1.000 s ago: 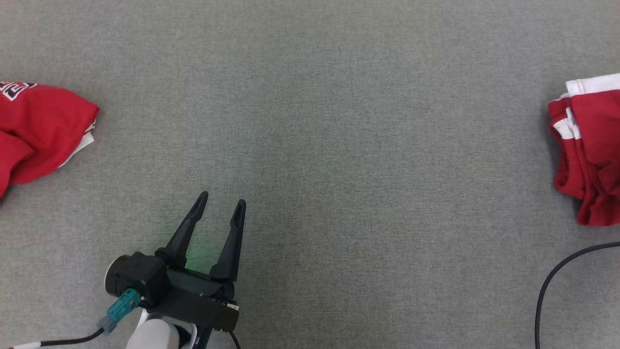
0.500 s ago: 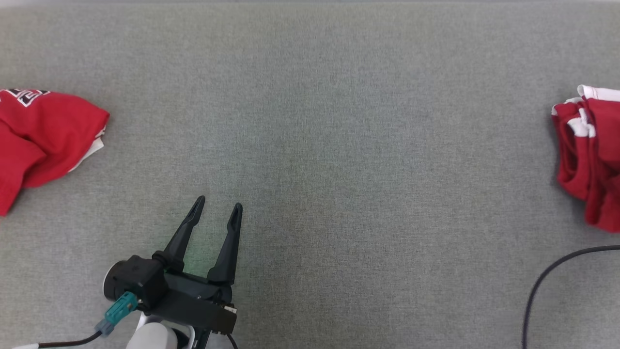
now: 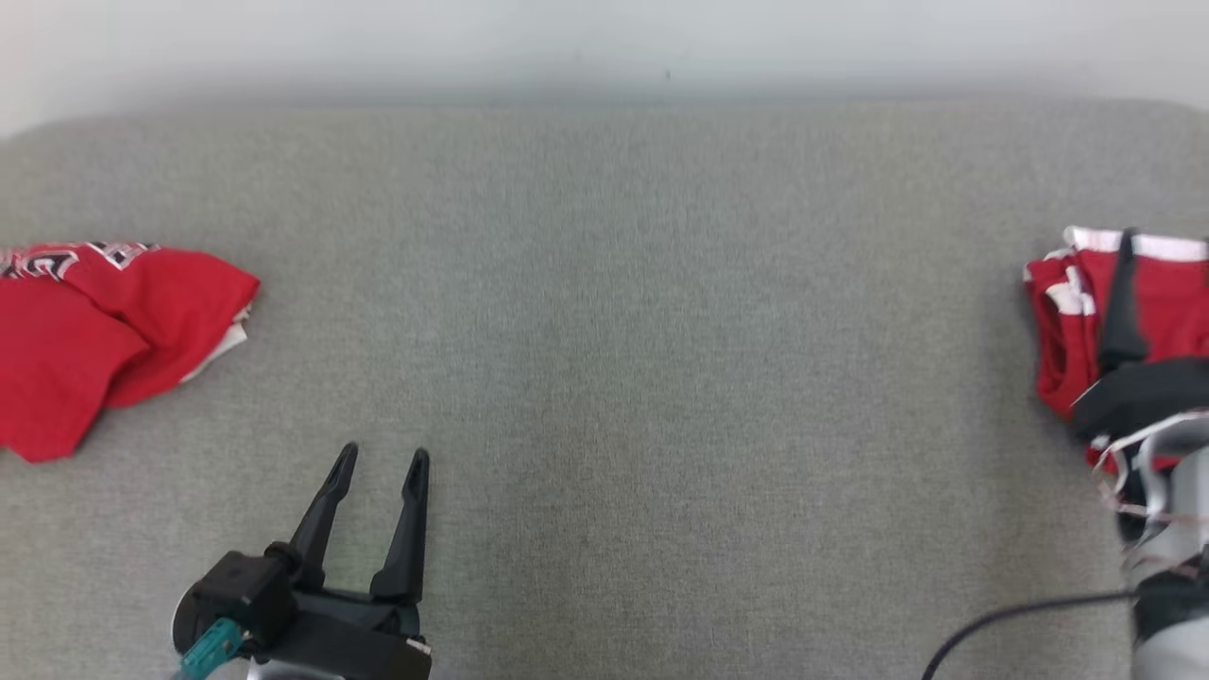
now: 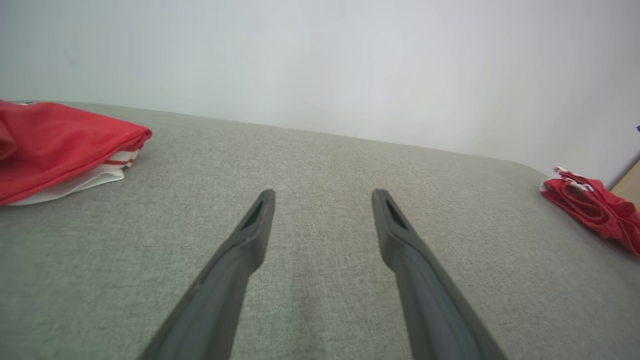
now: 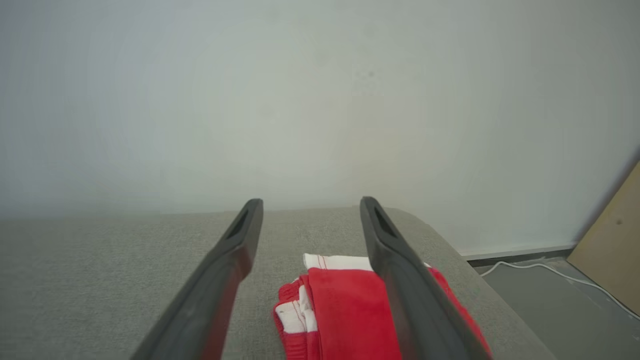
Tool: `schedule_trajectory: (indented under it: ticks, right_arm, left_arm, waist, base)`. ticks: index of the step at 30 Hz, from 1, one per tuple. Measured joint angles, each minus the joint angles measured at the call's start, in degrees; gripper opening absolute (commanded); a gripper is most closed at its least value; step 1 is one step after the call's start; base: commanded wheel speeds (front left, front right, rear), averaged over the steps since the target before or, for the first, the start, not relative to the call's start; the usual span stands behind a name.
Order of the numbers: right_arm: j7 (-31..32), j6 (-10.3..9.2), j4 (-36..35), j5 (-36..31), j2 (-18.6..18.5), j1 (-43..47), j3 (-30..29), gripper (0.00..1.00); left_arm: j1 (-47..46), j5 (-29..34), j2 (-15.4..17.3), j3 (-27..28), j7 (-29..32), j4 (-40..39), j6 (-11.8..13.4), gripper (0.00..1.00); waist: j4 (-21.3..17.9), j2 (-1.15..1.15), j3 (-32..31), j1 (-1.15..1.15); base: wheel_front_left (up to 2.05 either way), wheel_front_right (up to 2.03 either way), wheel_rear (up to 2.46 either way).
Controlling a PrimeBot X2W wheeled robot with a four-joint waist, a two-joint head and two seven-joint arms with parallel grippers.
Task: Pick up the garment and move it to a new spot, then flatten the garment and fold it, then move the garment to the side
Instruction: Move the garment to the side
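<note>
Status: garment (image 3: 1176, 302) lies folded at 3 o'clock on the grey fabric bench (image 3: 623, 331), close to the right edge. It's red with white trim and a white band at the far end. Right gripper (image 5: 311, 201) is over it, jaws wide, not clamped on anything; I can't tell if a finger touches the cloth. Left gripper (image 3: 383, 453) is at 7 o'clock, jaws wide too, holding nothing, pointing to 12 over bare bench. Second red garment (image 3: 104, 321) is crumpled at 9 o'clock, well apart from the first. Black-and-white print (image 3: 57, 257) along its far edge looks like lettering, too small for me to read. Dark cable (image 3: 1020, 614) at 4 o'clock.
</note>
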Motion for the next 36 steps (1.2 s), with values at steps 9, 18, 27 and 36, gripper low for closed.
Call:
schedule_trajectory:
  ticks: [9, 18, 27, 36]
  right_arm:
    - [0.00, 0.00, -6.14, 8.01, 2.26, 10.06, 11.24, 1.00]
    - [0.00, 0.00, -6.98, 9.67, 5.34, 17.12, 13.37, 1.00]
    - [-0.01, 0.00, -7.46, 9.06, 7.87, 21.35, 14.83, 1.00]
    - [0.00, 0.00, -9.57, 9.05, 9.35, 25.24, 13.91, 1.00]
  left_arm:
    - [3.31, 1.62, 0.00, 2.12, 0.00, 1.51, 2.87, 1.00]
    - [6.42, 3.67, 0.00, 4.57, 0.00, 2.58, 4.48, 1.00]
    - [8.88, 4.68, 0.01, 6.58, 0.00, 2.76, 6.06, 1.00]
    - [10.65, 5.17, 0.00, 7.42, 0.00, 2.66, 6.38, 1.00]
  waist:
    - [0.81, 0.00, -6.13, 0.00]
    - [1.92, -0.01, -10.84, -0.01]
    - [1.72, -0.01, -12.74, 0.00]
    - [1.41, 0.00, -14.40, 0.00]
  base:
    - [0.00, 0.00, 0.00]
    - [0.00, 0.00, 0.00]
    - [0.00, 0.00, 0.00]
    - [0.00, 0.00, 0.00]
